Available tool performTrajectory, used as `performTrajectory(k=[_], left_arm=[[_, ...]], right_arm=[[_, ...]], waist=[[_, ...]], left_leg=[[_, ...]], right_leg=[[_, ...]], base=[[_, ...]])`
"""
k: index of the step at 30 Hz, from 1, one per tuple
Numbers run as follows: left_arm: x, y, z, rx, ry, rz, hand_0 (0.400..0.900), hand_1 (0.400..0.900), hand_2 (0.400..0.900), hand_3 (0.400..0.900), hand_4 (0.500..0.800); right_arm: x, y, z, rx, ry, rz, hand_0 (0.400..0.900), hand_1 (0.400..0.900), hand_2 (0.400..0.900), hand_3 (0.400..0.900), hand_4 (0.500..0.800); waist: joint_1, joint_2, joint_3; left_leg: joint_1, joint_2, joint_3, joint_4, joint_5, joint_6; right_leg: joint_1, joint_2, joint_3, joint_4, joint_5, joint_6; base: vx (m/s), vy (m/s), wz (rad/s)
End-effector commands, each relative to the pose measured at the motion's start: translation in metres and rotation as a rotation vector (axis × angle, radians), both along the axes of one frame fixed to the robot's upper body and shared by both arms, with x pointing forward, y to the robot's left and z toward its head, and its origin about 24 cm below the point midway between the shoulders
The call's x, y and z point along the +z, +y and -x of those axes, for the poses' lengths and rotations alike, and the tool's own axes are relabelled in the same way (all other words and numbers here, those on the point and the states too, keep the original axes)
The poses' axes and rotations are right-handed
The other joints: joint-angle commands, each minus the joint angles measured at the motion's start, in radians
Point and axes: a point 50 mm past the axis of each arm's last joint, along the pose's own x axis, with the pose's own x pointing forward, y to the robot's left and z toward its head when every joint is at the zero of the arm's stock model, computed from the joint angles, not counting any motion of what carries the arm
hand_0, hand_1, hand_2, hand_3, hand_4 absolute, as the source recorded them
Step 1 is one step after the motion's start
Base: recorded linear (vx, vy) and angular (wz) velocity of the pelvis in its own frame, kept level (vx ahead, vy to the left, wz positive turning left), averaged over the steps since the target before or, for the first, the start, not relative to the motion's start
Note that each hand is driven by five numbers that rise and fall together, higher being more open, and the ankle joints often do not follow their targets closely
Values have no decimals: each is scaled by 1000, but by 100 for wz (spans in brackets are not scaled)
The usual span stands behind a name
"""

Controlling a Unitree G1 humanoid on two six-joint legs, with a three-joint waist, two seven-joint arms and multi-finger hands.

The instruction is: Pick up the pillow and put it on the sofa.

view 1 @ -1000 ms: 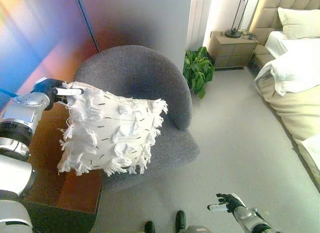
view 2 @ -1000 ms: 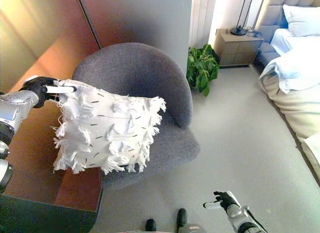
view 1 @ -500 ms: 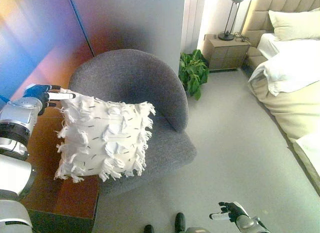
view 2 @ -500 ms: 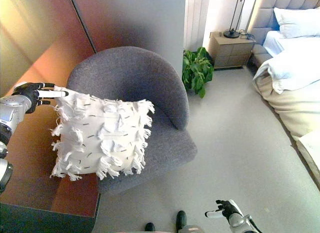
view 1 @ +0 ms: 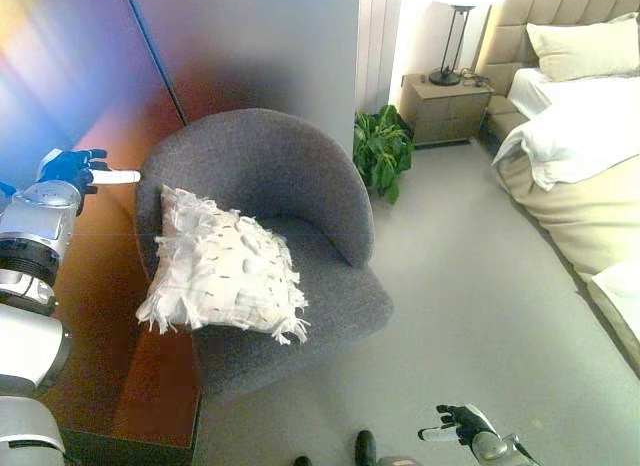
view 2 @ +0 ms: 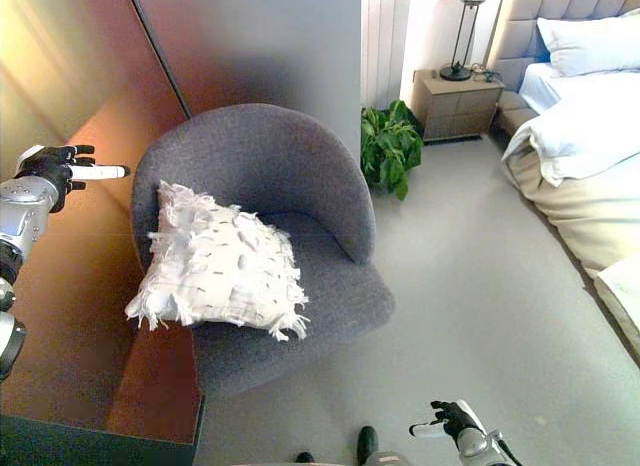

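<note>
At the bottom edge of the view the right hand [view 2: 452, 423] hangs low over the pale floor [view 2: 480, 316], its fingers loosely extended with a white-tipped one pointing left; it holds and touches nothing.

Farther up on the left side, the left hand [view 2: 55, 168] is raised beside the chair's back, apart from it, fingers spread and a white-tipped one pointing right toward the backrest. It holds nothing.

The white fringed pillow [view 2: 218, 266] lies on the seat of the grey armchair [view 2: 290, 176], tilted, its upper corner leaning against the inside of the curved backrest on the left and its lower left corner overhanging the seat's left edge. The right half of the seat is bare.

Left of the chair runs a reddish-brown panel wall [view 2: 90, 286], close to the chair's side. To the right, open floor stretches to a bed [view 2: 590, 156] with rumpled white bedding along the right edge.

Beyond the chair a green potted plant [view 2: 388, 146] stands just behind its right arm, then a small nightstand [view 2: 460, 98] carrying a lamp [view 2: 462, 46] in the far corner.
</note>
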Motion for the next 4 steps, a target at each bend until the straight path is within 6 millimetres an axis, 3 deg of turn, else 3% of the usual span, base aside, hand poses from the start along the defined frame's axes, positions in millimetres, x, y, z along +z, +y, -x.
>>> performTrajectory(k=[1, 4], left_arm=[[82, -16, -9, -58, -356, 70, 900, 900, 900, 900, 800], [77, -21, -12, -84, -341, 59, 900, 900, 900, 900, 800]], right_arm=[[8, -22, -3, 21, -28, 75, 900, 900, 900, 900, 800], [8, -20, -5, 23, -30, 75, 900, 900, 900, 900, 800]], waist=[[25, 35, -57], [31, 34, -60]], left_leg=[[-13, 18, 17, 12, -47, -40], [-11, 20, 17, 12, -47, -41]], right_leg=[[52, -99, 61, 66, -132, 182], [57, -99, 56, 63, -132, 180]], base=[[0, 0, 0], [0, 0, 0]])
